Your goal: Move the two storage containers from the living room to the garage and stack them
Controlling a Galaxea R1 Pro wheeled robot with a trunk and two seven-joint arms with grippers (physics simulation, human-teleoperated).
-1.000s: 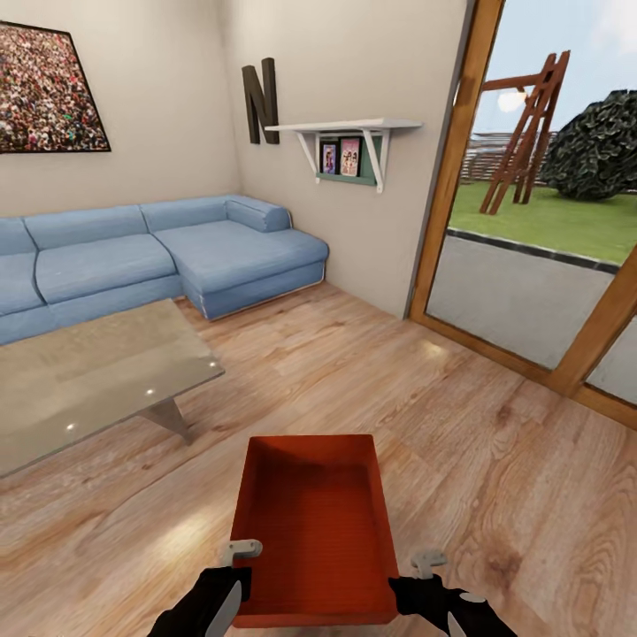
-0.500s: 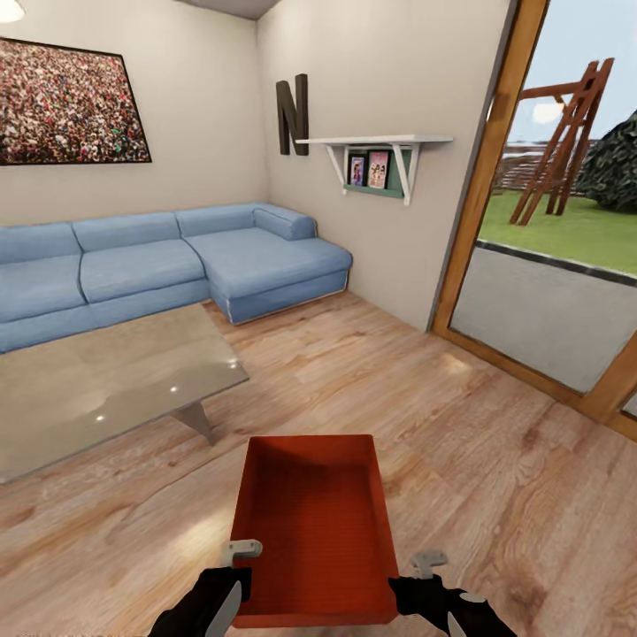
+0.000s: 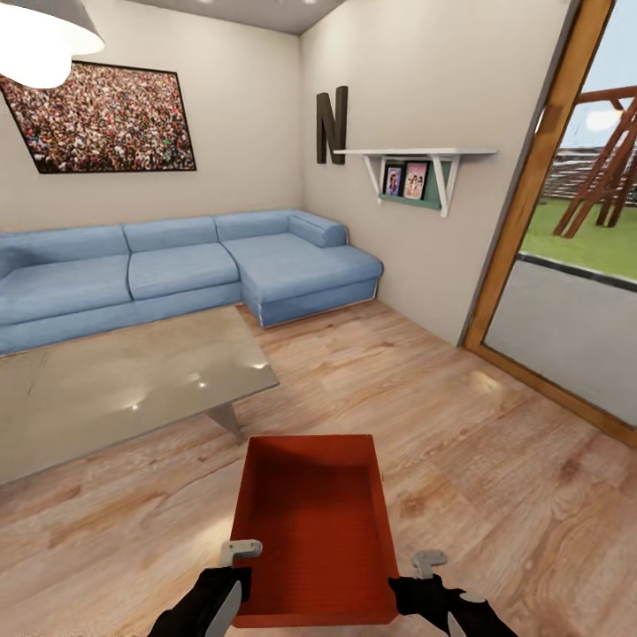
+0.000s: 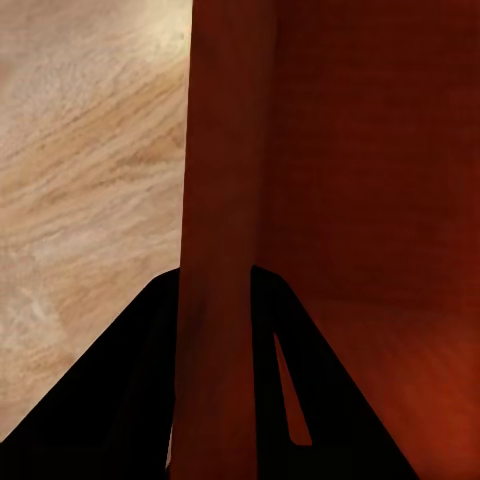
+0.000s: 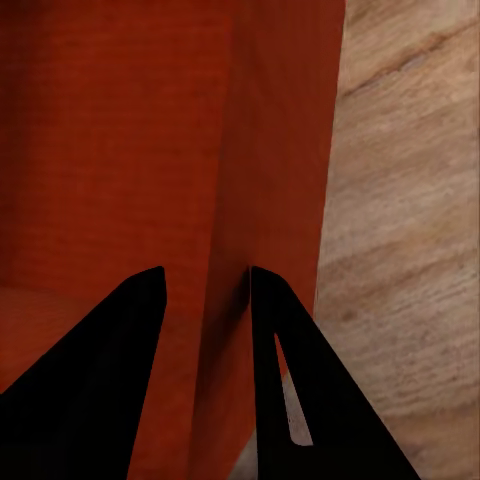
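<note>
While the head camera looks across the living room (image 3: 265,53), the light wood plank floor (image 3: 495,442) spreads over most of the lower view, bounded by beige walls and, at the right, a wood-framed glass door (image 3: 540,177) showing grass outside. Against the far wall sits a blue corner sofa (image 3: 195,265), with a large framed picture (image 3: 106,115) of a crowd hung above it and a white lamp shade (image 3: 40,35) at the upper left corner. Nearer, a glass-topped coffee table (image 3: 124,380) stands between the sofa and the robot. On the side wall are a dark letter N (image 3: 332,124) and a white bracket shelf (image 3: 416,159) carrying two small framed photos. Close in front of the robot, one orange-red storage container (image 3: 314,522) is held above the planks, open top up and empty, pinched at its near end from both sides. The left gripper (image 3: 232,575) straddles the left wall, one black finger outside and one inside, clamped on it in the left wrist view (image 4: 215,330). The right gripper (image 3: 425,579) likewise clamps the right wall (image 5: 205,320).
</note>
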